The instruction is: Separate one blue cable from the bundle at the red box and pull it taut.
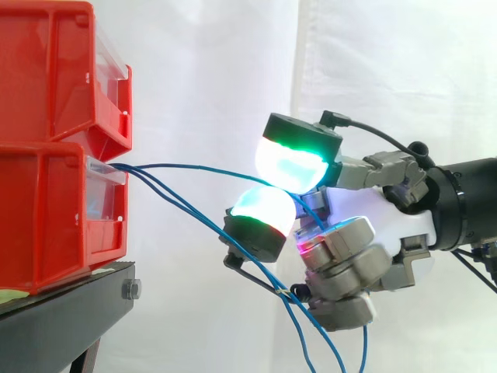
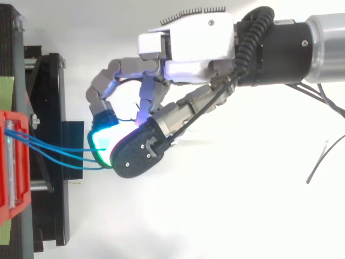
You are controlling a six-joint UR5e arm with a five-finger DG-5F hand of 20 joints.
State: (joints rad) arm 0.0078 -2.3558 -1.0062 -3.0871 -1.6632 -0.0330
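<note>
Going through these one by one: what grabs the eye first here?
The hand, at right, with glowing green-cyan fingertips pinching one blue cable at centre. That cable runs nearly level to the lower red bin at left, while the other blue cables sag below the hand.

Well left of the hand point(image 1: 388, 225), the upper bin point(image 1: 54, 70) sits stacked on the lower bin point(image 1: 46, 210), which rests on a stand point(image 1: 70, 318). From the lower bin's front, the upper cable point(image 1: 194, 166) crosses rightward into the hand, pinched between its fingertips point(image 1: 291, 163). 2 other cables point(image 1: 194, 214) slant down beneath the hand. A curtain point(image 1: 210, 78) hangs behind.
</note>
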